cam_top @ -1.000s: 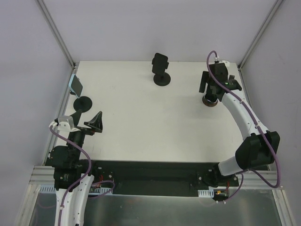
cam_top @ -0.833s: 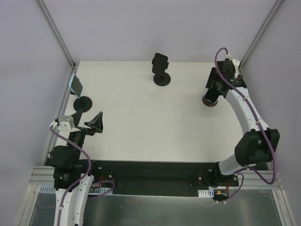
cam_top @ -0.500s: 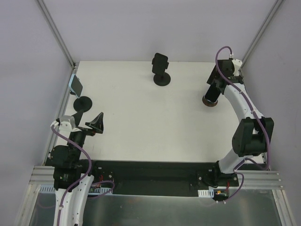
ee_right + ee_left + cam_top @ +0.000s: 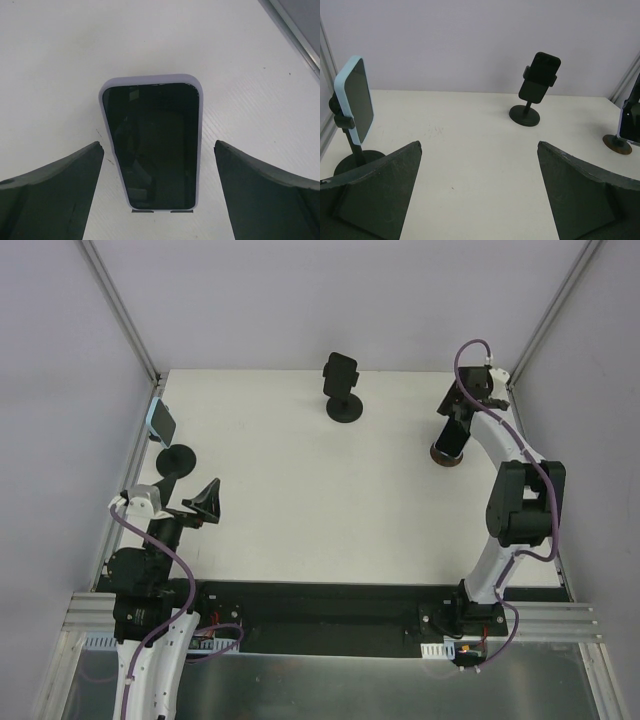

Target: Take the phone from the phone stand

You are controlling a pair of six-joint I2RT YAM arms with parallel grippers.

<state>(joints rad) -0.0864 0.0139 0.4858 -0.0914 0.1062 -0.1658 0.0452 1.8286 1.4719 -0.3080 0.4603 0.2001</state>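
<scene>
The purple-cased phone with a dark screen (image 4: 152,145) sits on its brown round-foot phone stand (image 4: 447,456) at the right of the white table (image 4: 300,510). The right gripper (image 4: 159,150) is spread wide on both sides of it, touching nothing. The left gripper (image 4: 479,150) is wide and empty. Since a second ago, the right arm (image 4: 520,505) has swung its elbow in, and the left gripper has stayed put.
</scene>
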